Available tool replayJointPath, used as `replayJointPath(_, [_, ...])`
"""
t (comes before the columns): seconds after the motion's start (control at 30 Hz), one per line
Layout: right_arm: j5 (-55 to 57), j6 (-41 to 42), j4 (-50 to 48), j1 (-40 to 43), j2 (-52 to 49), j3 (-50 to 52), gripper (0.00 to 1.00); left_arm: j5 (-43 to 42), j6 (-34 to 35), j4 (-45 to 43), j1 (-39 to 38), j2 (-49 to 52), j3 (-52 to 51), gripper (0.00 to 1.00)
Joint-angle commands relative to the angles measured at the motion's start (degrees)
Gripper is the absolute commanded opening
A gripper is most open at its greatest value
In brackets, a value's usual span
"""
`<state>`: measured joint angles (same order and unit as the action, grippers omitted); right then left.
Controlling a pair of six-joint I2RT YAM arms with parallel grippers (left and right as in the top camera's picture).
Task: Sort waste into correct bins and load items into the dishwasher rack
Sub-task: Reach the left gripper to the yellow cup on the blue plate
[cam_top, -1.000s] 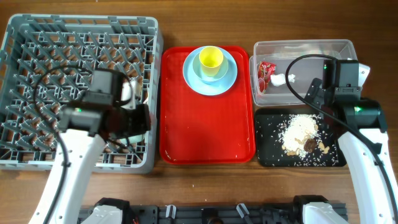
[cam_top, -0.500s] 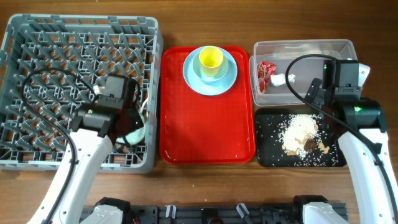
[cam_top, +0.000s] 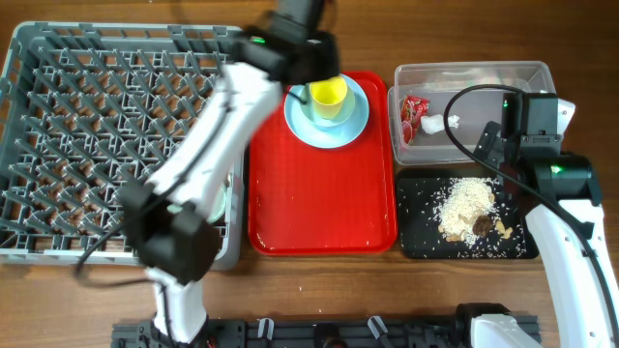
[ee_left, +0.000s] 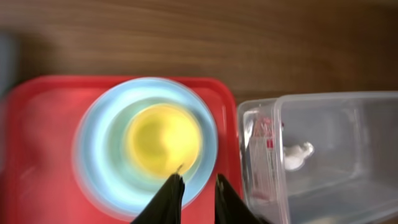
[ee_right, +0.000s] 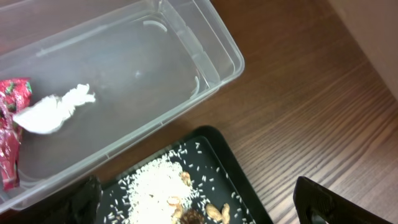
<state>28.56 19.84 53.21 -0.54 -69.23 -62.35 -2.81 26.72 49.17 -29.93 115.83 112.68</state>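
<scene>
left gripper (ee_left: 198, 180) above yellow cup (ee_left: 163, 138), narrowly parted

Blur smears the yellow cup (ee_left: 164, 138) and blue plate (ee_left: 99, 165).

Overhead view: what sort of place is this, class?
Probably a robot test bench staged for dish clearing: a grey dishwasher rack, a red serving tray, and a clear waste tub.

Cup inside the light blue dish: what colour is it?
Yellow. The cup shows best in the overhead view.
</scene>
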Motion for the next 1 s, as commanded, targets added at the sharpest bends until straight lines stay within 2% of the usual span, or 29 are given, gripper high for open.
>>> replayJointPath(0.0, [0.76,-0.15,-0.02,0.24,0.07,-0.96,1.00,10.16,-4.02,-4.83,-5.97,7.45,0.31,0.18])
replayJointPath(0.07, [0.76,-0.17,-0.02,0.24,0.07,-0.96,1.00,13.81,-4.04,-7.02,-7.08,11.17,0.11,0.18])
replayJointPath(0.23, [0.79,-0.20,-0.02,0.24,0.07,-0.96,1.00,13.86,-4.07,-8.26,-7.02,11.91,0.11,0.15])
replayJointPath(0.33, [0.76,-0.20,0.00,0.24,0.07,-0.96,1.00,15.78,-4.04,-7.85,-7.02,12.02,0.07,0.20])
replayJointPath(0.5, [0.76,-0.20,-0.02,0.24,0.07,-0.96,1.00,15.78,-4.04,-6.08,-6.97,13.11,0.04,0.20])
replayJointPath(0.57, [0.76,-0.20,-0.02,0.24,0.07,-0.96,1.00,15.76,-4.02,-5.27,-6.93,14.21,0.04,0.11])
replayJointPath(0.77, [0.76,-0.20,-0.02,0.24,0.07,-0.96,1.00,15.78,-4.02,-4.61,-6.93,14.32,-0.24,0.11])
replayJointPath(0.83, [0.76,-0.22,-0.02,0.24,0.07,-0.96,1.00,15.76,-4.02,-4.59,-6.93,14.32,-0.28,0.05])
replayJointPath(0.97, [0.76,-0.22,-0.02,0.24,0.07,-0.96,1.00,15.76,-4.00,-3.85,-6.97,14.32,-0.28,0.06])
